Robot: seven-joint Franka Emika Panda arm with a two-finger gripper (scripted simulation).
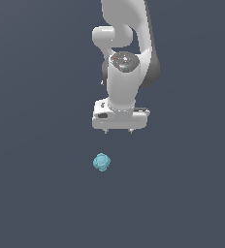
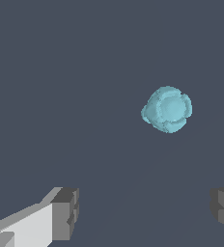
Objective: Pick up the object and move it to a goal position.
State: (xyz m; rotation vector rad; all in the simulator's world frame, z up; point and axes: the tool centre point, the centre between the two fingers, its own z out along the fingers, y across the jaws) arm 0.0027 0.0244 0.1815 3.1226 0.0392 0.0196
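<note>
The object [image 1: 102, 162] is a small light-cyan lumpy blob lying on the dark grey floor. It also shows in the wrist view [image 2: 167, 109]. My white gripper [image 1: 118, 131] hangs above the floor, pointing down, apart from the object and a little toward the exterior view's right of it. Its jaws stand wide apart with nothing between them. In the wrist view the gripper [image 2: 145, 212] shows two dark fingertips [image 2: 65, 212] far apart, and the object lies beyond them, outside the gap.
The white arm [image 1: 126, 53] rises behind the gripper to the picture's top edge. A plain dark grey floor [image 1: 37, 193] fills the surroundings.
</note>
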